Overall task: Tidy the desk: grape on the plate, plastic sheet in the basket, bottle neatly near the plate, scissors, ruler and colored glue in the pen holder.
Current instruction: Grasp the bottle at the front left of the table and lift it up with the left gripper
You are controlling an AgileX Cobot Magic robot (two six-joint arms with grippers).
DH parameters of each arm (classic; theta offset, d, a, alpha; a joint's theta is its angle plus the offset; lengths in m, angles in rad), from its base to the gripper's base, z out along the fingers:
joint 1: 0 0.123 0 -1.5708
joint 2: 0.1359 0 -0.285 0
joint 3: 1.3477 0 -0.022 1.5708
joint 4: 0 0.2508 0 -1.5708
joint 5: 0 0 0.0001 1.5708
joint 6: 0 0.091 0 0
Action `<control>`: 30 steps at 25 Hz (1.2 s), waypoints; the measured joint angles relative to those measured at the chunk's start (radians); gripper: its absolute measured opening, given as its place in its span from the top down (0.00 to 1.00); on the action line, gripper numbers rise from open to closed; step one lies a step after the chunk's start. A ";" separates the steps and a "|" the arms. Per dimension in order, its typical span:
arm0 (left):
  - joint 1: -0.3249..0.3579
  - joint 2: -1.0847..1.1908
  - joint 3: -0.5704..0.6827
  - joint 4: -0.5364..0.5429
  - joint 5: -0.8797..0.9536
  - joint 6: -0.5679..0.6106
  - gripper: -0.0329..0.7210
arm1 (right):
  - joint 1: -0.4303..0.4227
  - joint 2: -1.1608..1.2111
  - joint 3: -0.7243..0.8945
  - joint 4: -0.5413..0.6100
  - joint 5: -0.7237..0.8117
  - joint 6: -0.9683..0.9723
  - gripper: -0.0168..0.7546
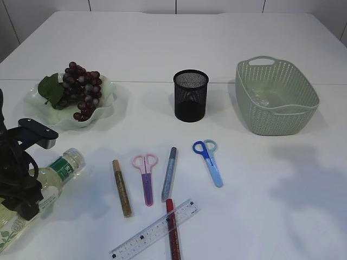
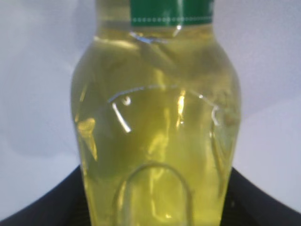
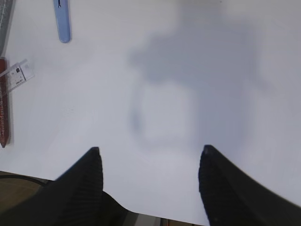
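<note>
Left claw (image 1: 24, 203) sits at the lower left of the exterior frame, right on the bottle (image 1: 40, 189), and the wrist camera is filled with yellow liquid and a green label band. The dark claw base comes over the front of the bottle's middle, so it looks clamped on the bottle, though the fingertips themselves stay out of sight. The bottle lies tilted, its long axis running from the bottom left corner up and right, cap end toward the plate (image 1: 111, 103). That plate, upper left, carries the grape (image 1: 81, 89) already, and it lies just above the bottle. This is the left arm's job; my read is the bottle needs standing up and setting beside the plate's near rim.

Right claw (image 3: 148, 162), seen only from its own wrist, hangs with fingers wide apart over bare worktop (image 3: 188, 70), holding nothing. At that frame's upper left peeks the blue scissors (image 1: 209, 160) blade tip.

Further out, mid-frame: pink scissors (image 1: 146, 176), gold glue (image 1: 122, 187), grey glue (image 1: 169, 173), red glue (image 1: 172, 233) and the ruler (image 1: 154, 230), all flat, below the pen holder (image 1: 191, 95). The basket (image 1: 276, 97) stands at the right, something clear inside, likely the plastic sheet.
</note>
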 joint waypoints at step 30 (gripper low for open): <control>0.000 -0.493 0.258 -0.190 -0.382 0.000 0.39 | 0.000 0.000 0.000 0.000 0.000 -0.004 0.33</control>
